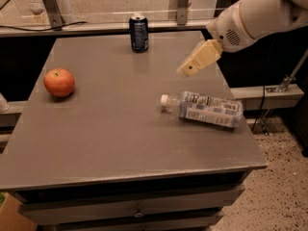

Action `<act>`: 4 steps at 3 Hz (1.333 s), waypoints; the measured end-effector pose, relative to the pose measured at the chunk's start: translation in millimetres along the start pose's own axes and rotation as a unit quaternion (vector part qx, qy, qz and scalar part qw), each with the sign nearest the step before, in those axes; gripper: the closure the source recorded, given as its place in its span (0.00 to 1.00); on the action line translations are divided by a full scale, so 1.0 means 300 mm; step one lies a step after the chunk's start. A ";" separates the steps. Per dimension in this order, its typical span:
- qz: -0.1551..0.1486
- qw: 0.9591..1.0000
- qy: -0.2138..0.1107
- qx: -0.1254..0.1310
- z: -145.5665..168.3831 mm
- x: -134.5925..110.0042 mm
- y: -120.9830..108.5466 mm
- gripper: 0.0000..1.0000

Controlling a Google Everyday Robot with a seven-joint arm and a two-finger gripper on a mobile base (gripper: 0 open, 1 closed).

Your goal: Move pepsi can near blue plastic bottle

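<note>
The pepsi can (138, 32) stands upright near the far edge of the grey table (110, 129), dark blue with a silver top. The blue plastic bottle (204, 109) lies on its side at the right of the table, white cap pointing left. My gripper (188, 69) hangs above the table's right part, above and a little behind the bottle, to the right of the can and well apart from it. It holds nothing.
A red apple (59, 82) sits at the table's left. A metal rail with posts (179, 4) runs behind the far edge. The table's right edge drops to a speckled floor (284, 186).
</note>
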State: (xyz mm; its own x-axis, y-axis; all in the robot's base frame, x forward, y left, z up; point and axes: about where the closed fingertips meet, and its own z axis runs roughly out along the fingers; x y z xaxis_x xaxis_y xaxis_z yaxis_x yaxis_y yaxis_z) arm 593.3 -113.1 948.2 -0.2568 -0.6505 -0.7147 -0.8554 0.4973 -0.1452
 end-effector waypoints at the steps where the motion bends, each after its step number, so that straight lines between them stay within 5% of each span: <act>1: 0.050 0.995 -0.079 -0.035 0.127 -0.061 0.008 0.00; 3: 0.053 0.994 -0.090 -0.044 0.149 -0.080 0.021 0.00; 4: 0.030 0.991 -0.115 -0.063 0.200 -0.124 -0.013 0.00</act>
State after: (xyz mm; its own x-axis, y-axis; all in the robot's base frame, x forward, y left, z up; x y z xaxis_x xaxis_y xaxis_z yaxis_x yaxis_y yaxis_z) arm 633.2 -56.3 934.3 -0.2118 -0.4669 -0.8586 -0.8945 0.4465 -0.0221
